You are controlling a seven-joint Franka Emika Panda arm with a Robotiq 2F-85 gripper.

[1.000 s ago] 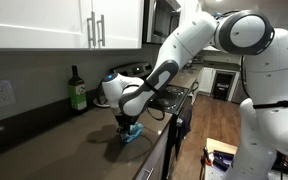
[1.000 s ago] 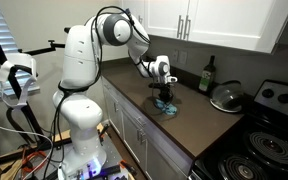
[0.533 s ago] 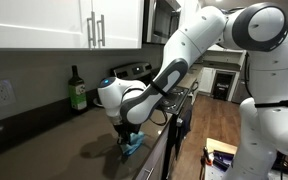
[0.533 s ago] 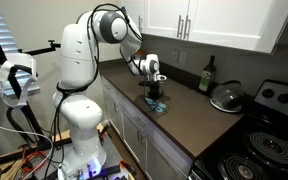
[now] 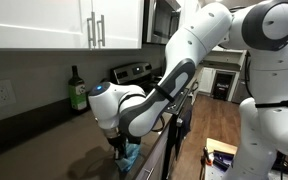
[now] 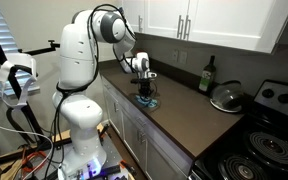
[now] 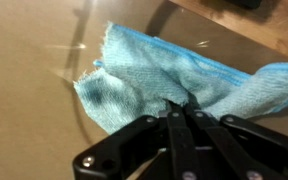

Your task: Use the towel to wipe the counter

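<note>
Where pinched between the black fingers (image 7: 170, 128), bunches into soft folds: a light-blue towel (image 7: 174, 80), nubby terry, frayed and darker at one corner. Spreads wide and rumpled across a smooth, glossy brown counter (image 7: 34, 90) that mirrors the light. Lies near the counter's front edge in both exterior views, well apart from the back edge and its green glass bottle (image 5: 77, 90). Sits toward the counter end away from the stove (image 6: 269, 115), far from the domed glass lid (image 6: 227, 97).

Clamps the gripper (image 7: 181, 108) tight on the towel's middle, jaws nearly meeting with cloth squeezed between. Presses down, wrist slightly tilted over the towel. Bends the white, rounded arm (image 6: 109, 25) high at the elbow, then drops steeply to the counter. Fills the foreground in an exterior view with one bulbous white joint (image 5: 109, 103) just above the counter's front edge, the blue cloth peeking out beneath.
</note>
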